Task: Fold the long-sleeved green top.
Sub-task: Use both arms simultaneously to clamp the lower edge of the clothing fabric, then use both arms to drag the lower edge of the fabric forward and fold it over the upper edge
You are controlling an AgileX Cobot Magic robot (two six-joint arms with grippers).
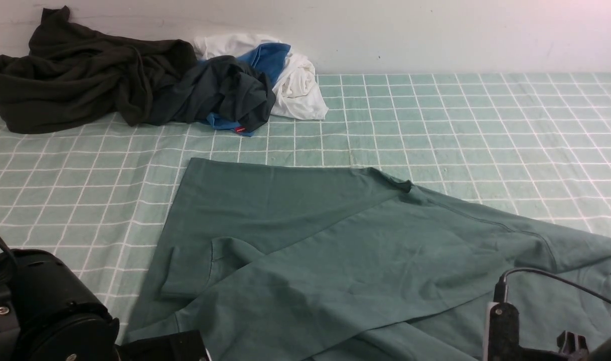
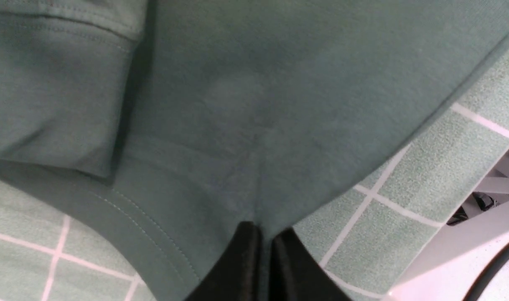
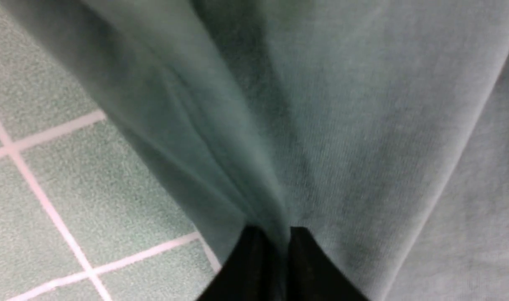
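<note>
Teal-green cloth fills both wrist views: the large muted teal-green cotton jersey long-sleeved top (image 1: pixel 335 250) lies spread on the pale green checked sheet (image 1: pixel 486 125), reaching from one pincer across to the other, its far edge well ahead of both. Our left pincer (image 2: pixel 266 236) is pressed together on the cloth at a stitched edge, a small ridge of fabric drawn into its tips. A folded-over cuffed sleeve (image 2: pixel 58 83) rests on the body just ahead of it. Our right pincer (image 3: pixel 275 236) likewise pinches a gathered pleat of the top, with bare sheet just beside it. We judge the step in hand to be carrying this near edge forward over the body to make a fold. To do it well, we should raise both pincers together, only enough to clear the cloth beneath. We should hold them level so the edge runs taut and straight between them, and travel forward at one pace so the crease forms square. The right wrist view is blurred and the bite looks thin, so a slip there could skew the fold. The sleeve ahead of the left pincer may drag, so we should lay the edge down gently.
</note>
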